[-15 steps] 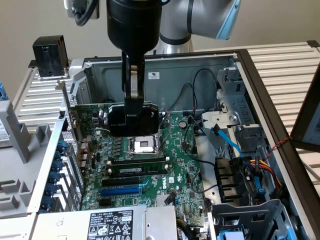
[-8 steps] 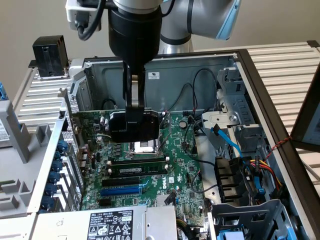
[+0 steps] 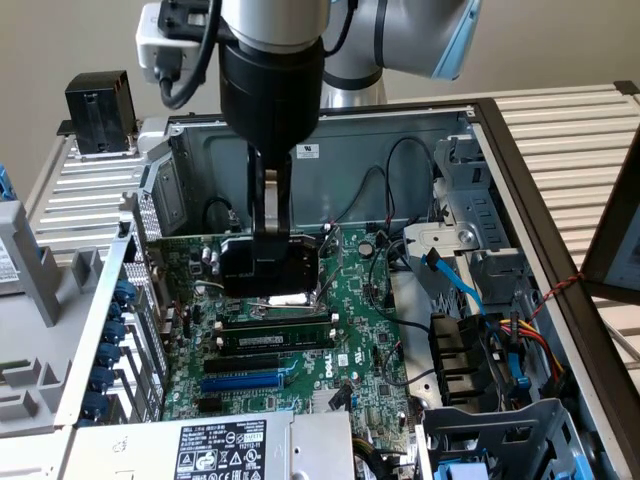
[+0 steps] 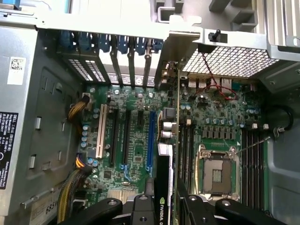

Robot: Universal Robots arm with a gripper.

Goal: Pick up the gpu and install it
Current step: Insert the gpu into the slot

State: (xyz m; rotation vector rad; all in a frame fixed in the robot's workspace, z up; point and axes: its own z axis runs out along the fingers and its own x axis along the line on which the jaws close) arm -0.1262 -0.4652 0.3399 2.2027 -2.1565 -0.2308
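In the exterior view my gripper (image 3: pixel 270 235) reaches down into the open computer case and is shut on the gpu (image 3: pixel 268 268), whose black rounded shroud hangs just above the large green motherboard (image 3: pixel 360 310). The card is over the board's upper part, beyond the black slots (image 3: pixel 275 330) and the blue slot (image 3: pixel 245 381). From the wrist view the gpu (image 4: pixel 165 183) appears edge-on between my two black fingers (image 4: pixel 140 208), with a green logo on its shroud and its silver bracket (image 4: pixel 180 51) toward the case's rear openings. The blue slot (image 4: pixel 150 140) lies just beside the card's edge.
The bare CPU socket (image 4: pixel 215 173) and memory slots (image 4: pixel 251 164) sit to one side of the card. A power supply (image 3: pixel 220 445) sits at the case's near end, and a drive cage (image 3: pixel 500 430) with blue and orange cables (image 3: pixel 455 275) is on the exterior view's right. Rear slot covers (image 4: pixel 126 56) line the case wall.
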